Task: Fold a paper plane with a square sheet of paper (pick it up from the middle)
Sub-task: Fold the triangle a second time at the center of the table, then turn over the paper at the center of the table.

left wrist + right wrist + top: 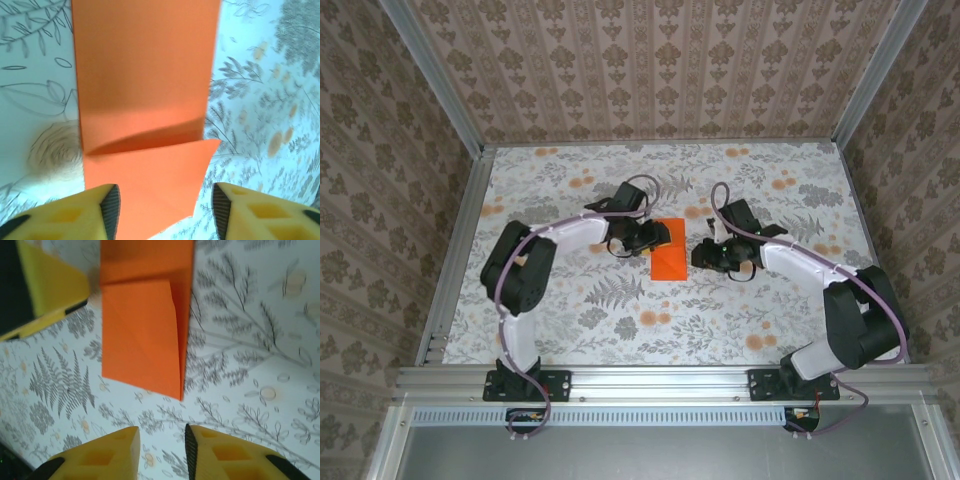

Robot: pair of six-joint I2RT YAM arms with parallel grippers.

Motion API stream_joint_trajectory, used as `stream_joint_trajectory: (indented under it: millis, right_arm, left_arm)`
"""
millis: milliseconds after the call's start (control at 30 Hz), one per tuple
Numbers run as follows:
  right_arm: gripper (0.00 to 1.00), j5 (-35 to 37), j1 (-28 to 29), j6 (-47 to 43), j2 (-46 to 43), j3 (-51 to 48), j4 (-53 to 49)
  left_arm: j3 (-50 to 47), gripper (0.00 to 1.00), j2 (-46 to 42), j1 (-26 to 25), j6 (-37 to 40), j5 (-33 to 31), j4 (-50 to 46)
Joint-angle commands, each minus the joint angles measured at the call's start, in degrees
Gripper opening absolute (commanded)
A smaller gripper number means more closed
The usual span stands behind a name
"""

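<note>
1. At frame centre, on the counter (600,320), locate the square sheet of paper (670,262), folded flat.
2. Note left jaws parted astride its edge, right jaws barely parted, both empty.
3. Press creases firmly, edges aligned.

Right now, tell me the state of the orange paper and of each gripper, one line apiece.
square sheet of paper: folded into layers, lying on the table, one flap slightly raised, not gripped.
left gripper: open, jaws wide apart over the paper's near end.
right gripper: slightly open, nothing between the jaws, just short of the paper.
</note>
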Motion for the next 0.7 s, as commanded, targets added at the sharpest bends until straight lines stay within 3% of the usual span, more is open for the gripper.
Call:
stream_joint_trajectory:
  millis: [0, 167, 367, 667]
  right_arm:
    - [0.35, 4.92, 1.75, -1.71, 2.14, 3.91, -1.29]
    - [0.4, 5.74, 3.42, -3.66, 8.18, 8.14, 1.28]
    - [0.45, 6.88, 3.25, -8.04, 15.61, 13.18, 2.11]
    - [0.43, -5.49, -0.28, -11.84, 21.66, 15.46, 5.12]
  left_arm:
    - [-4.52, 0.67, -7.63, 0.16, -1.89, -5.36, -0.35]
    - [-12.8, 0.81, -14.08, 1.13, -4.5, -8.08, 3.33]
    - [-18.55, 0.87, -17.23, 1.39, -6.92, -5.04, 9.2]
    - [-22.38, 0.89, -13.84, 1.48, -11.87, -0.65, 22.24]
